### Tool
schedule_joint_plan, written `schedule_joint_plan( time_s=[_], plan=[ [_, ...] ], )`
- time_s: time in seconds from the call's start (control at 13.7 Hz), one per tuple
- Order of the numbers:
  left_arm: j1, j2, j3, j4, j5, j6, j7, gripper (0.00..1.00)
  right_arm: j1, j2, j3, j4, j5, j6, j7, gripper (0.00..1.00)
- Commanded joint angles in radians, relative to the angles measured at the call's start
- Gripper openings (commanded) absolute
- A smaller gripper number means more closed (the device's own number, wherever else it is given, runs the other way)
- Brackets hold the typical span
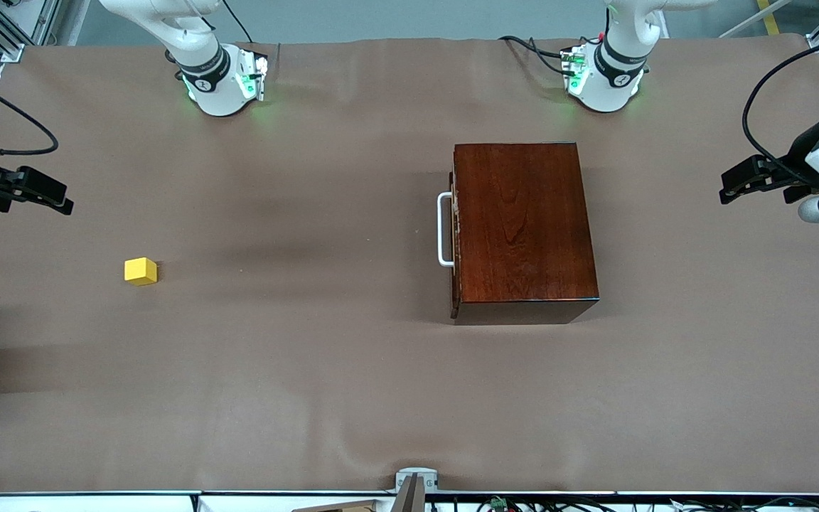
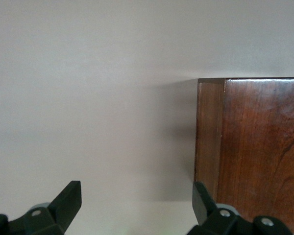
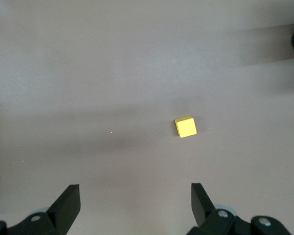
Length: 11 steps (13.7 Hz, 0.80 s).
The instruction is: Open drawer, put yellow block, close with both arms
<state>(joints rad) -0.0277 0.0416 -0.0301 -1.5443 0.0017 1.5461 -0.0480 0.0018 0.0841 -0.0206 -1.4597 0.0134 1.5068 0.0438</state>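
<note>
we see a wide table (image 1: pixel 324 398) covered in a matte brown sheet with soft wrinkles. on it, toward the left arm's end, sits a glossy dark reddish wooden box (image 1: pixel 523 227) with a clear grain running along its flat top, its corners square and sharp. the drawer (image 1: pixel 455 235) is pushed fully in, its front flush with the box, and its white u-shaped bar handle (image 1: pixel 443 229) faces the right arm's end. our left gripper (image 1: pixel 747 181) hangs over the table edge beside the box, its black fingers (image 2: pixel 68 198) spread apart and holding nothing. our right gripper (image 1: pixel 43 192) hangs over the other end, likewise spread and bare. the small yellow block (image 1: pixel 141 271), a smooth cube, rests on the sheet well apart from the box, near the right gripper.
</note>
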Motion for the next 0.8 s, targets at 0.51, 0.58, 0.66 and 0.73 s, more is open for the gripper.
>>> schedule_joint_plan(
  time_s=[0.51,0.58,0.66,0.73],
  plan=[
    [0.003,0.001,0.001,0.004,0.004,-0.018,-0.015,1.00,-0.005,0.009,0.001,0.025,0.010,-0.011,-0.012,1.00],
    [0.005,0.001,0.001,0.004,0.003,-0.018,-0.016,1.00,-0.005,0.009,0.001,0.025,0.010,-0.011,-0.012,1.00],
    [0.005,0.000,0.002,0.007,0.001,-0.018,-0.015,1.00,-0.005,0.009,0.001,0.024,0.010,-0.011,-0.012,1.00],
    [0.003,0.000,0.007,0.009,0.001,-0.018,-0.015,1.00,-0.005,0.009,0.001,0.024,0.010,-0.011,-0.012,1.00]
  ],
)
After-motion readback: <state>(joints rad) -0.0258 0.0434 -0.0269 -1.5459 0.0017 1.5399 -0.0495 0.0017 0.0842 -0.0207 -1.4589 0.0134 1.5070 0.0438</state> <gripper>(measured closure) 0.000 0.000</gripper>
